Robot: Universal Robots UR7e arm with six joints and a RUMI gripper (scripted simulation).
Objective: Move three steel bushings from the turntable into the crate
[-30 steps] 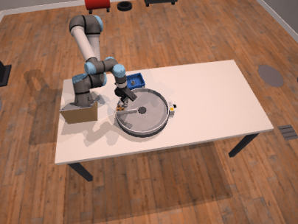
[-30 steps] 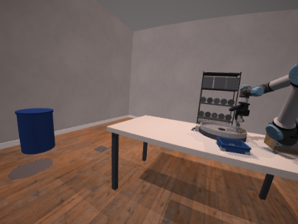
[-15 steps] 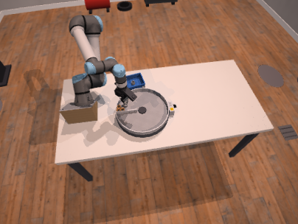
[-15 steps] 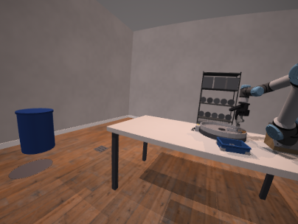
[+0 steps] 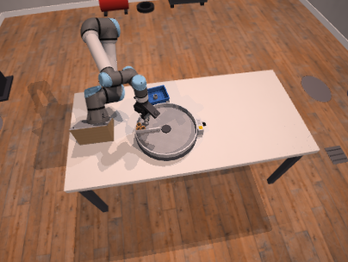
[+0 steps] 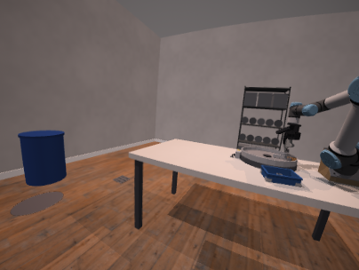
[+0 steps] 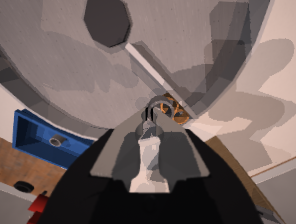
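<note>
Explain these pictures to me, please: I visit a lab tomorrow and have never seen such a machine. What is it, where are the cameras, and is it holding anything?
It is a jointed robot arm with a two-fingered gripper. One picture looks down from above, one from across the room, and one from a camera on the arm's wrist. On the white table sit a round grey turntable and a blue crate with one metal sleeve inside. The gripper is shut, apparently pinching a small grey sleeve above the turntable. Orange sleeves lie below.
</note>
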